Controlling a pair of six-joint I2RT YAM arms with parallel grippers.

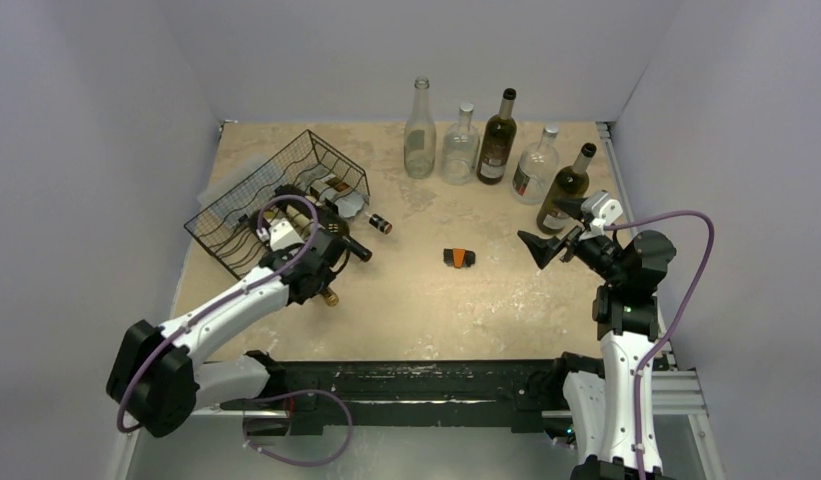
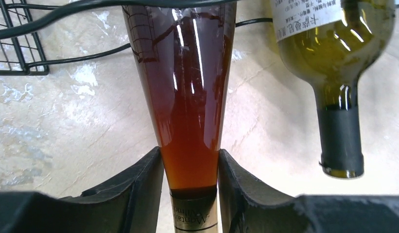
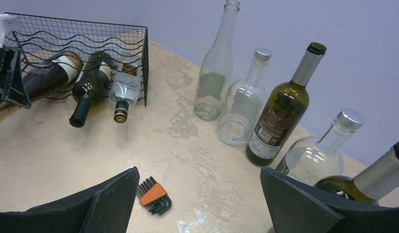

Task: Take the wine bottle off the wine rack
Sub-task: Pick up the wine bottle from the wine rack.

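Note:
The black wire wine rack (image 1: 276, 195) lies at the table's left rear. An amber wine bottle (image 2: 190, 97) with a gold foil neck lies in it, neck pointing out of the open side and a rack wire (image 2: 66, 12) across its body. My left gripper (image 2: 190, 162) is shut on that neck just above the foil; from above, the gripper (image 1: 321, 262) sits at the rack's front corner. A green bottle (image 2: 333, 48) with a black capsule lies beside it. My right gripper (image 3: 199, 182) hangs open and empty at the right (image 1: 546, 245).
Several upright bottles (image 1: 498, 140) stand in a row at the back right, close to the right gripper. An orange-and-black hex key set (image 1: 458, 257) lies mid-table. A small clear bottle (image 3: 123, 92) also lies in the rack. Walls enclose the table.

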